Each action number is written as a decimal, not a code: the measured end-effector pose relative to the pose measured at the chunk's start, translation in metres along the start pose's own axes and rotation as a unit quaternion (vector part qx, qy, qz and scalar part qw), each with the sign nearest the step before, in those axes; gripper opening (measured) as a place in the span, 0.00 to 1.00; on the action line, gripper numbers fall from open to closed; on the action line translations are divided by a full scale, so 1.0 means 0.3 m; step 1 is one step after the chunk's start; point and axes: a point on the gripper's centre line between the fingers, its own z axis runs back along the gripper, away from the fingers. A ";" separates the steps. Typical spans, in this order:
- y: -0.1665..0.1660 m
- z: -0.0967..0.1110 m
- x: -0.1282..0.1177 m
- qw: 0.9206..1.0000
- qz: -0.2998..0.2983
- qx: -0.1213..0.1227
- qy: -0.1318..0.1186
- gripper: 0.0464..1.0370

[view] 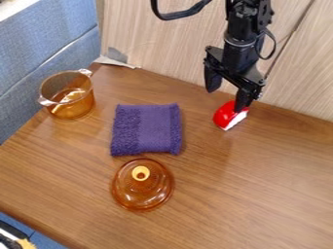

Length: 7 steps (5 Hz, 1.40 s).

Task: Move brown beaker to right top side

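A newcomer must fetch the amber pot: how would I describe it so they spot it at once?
On the wooden table, look along the upper-left edge, beside the blue panel. There stands a see-through amber pot with two handles. Unlike the knobbed amber lid, it is deep and open-topped.

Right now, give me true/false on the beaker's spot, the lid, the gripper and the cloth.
1. The brown beaker stands upright, left of the purple cloth. True.
2. The beaker is already at the top right. False: it's at the view's upper left.
3. The amber lid lies on the table, knob up. True.
4. The gripper hangs by the red-and-white object. True.
5. The cloth covers the lid. False: the lid is uncovered.
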 end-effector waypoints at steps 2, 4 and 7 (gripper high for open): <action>0.045 -0.051 -0.067 0.999 0.016 -0.027 0.037 0.96; 0.185 0.039 -0.156 0.997 0.076 -0.019 0.013 0.96; 0.464 0.043 -0.421 0.975 0.194 0.055 0.095 0.96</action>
